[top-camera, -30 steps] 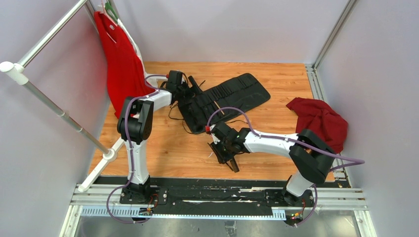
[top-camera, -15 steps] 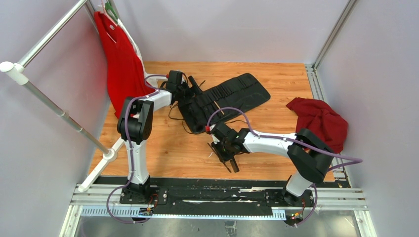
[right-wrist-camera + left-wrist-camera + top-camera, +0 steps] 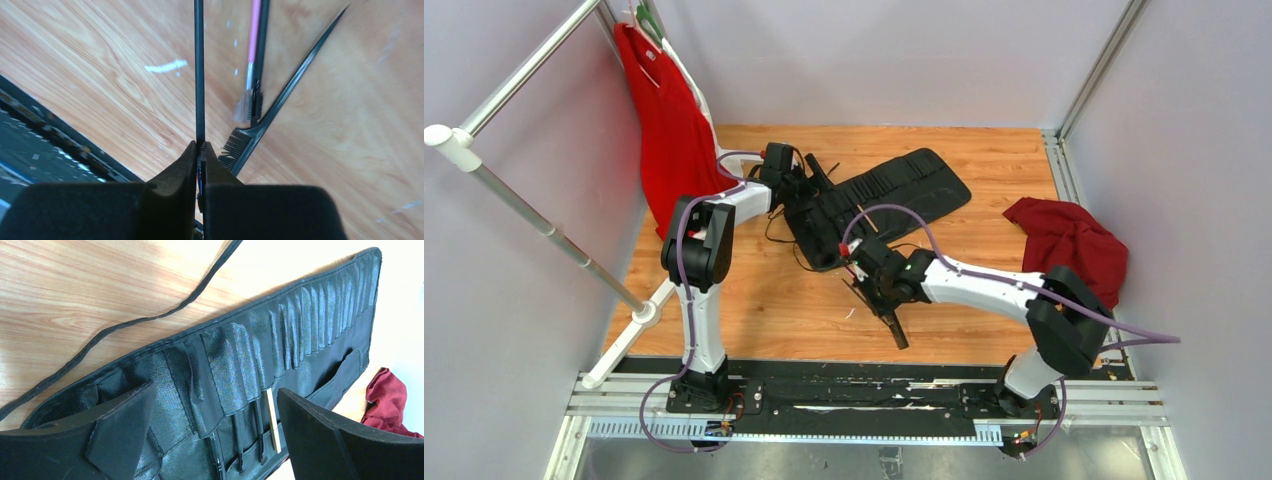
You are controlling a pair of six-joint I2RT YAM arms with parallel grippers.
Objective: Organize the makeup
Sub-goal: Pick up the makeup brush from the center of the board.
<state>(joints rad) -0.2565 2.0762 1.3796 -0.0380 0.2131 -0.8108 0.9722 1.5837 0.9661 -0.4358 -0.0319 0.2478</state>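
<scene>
Brushes lie loose on the bench beneath the right gripper, beside the black roll; the grip itself is too small to read there. From the left wrist, the left gripper gapes wide, holding nothing, astride pockets with a few brushes tucked in. From the right wrist, that gripper is pinched tight on a thin black brush near one end. The brush could swivel or slip, and its far end is cut off.

A wooden tabletop carries a black slotted roll spread open toward the back, its cord trailing alongside. A dark red cloth lies crumpled at the right. Nearer the front, a pink-handled brush lies just beside a black comb-ended brush.
</scene>
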